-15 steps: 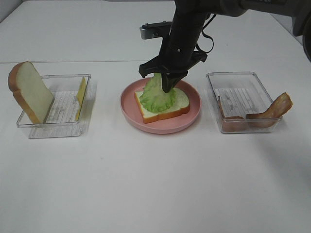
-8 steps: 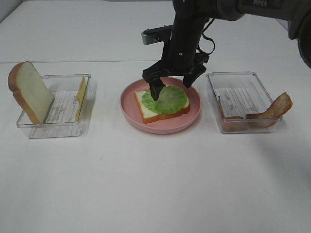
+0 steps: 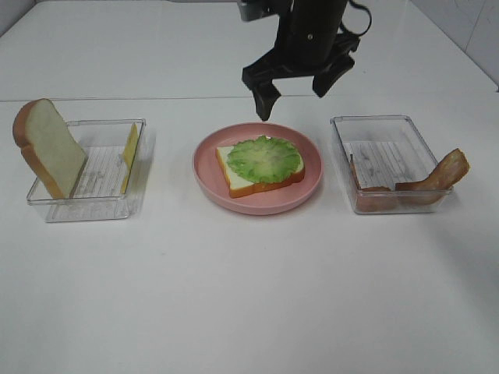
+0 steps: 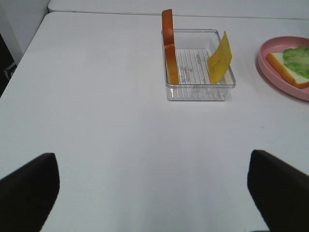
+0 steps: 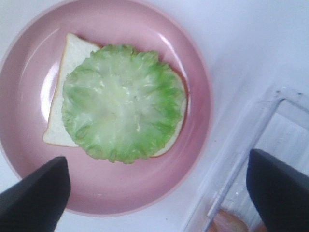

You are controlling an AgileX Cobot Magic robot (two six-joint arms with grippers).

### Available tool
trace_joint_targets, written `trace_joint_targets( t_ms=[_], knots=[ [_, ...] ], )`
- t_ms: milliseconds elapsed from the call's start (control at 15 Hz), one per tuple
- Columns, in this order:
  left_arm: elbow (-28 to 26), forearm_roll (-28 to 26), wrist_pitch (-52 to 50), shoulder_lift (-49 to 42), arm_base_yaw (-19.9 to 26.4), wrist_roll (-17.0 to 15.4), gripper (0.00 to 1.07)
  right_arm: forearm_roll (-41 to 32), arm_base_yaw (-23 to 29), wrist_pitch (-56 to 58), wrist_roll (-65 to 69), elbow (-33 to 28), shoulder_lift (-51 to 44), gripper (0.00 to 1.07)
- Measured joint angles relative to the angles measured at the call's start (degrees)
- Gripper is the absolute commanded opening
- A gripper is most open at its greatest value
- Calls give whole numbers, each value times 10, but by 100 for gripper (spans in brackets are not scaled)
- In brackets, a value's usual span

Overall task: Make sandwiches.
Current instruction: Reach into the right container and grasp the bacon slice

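right fingers [image 3: 261, 97]: wide apart, hold nothing, up above the lettuce [image 3: 265, 158] on the bread [image 3: 233, 174] | left fingers [image 4: 29, 193]: wide apart, hold nothing, over the desk [image 4: 120, 145]

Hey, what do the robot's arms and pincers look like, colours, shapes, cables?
Only the right arm shows from outside: glossy black and bulky, with thin black cables looping beside it and a small grey block on its side. The right pincer has two black tapering fingers. The left pincer shows only as two rounded black fingertips. No markings visible.
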State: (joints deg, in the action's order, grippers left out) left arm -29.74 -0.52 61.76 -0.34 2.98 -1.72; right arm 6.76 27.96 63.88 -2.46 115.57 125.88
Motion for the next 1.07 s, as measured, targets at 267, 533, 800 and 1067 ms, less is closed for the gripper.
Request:
trace_joint_targets(
  t_ms=[267,533,800,1067],
  knots=[
    [0,0,0,0,0,0,100,58,-5,28,17,0,-60,97],
    [0,0,0,0,0,0,100,61,-49,56,20,0,-101,97],
    [0,0,0,0,0,0,100,61,-117,56,20,0,-140,97],
    [0,0,0,0,0,0,100,61,-166,56,20,-19,-178,97]
  ],
)
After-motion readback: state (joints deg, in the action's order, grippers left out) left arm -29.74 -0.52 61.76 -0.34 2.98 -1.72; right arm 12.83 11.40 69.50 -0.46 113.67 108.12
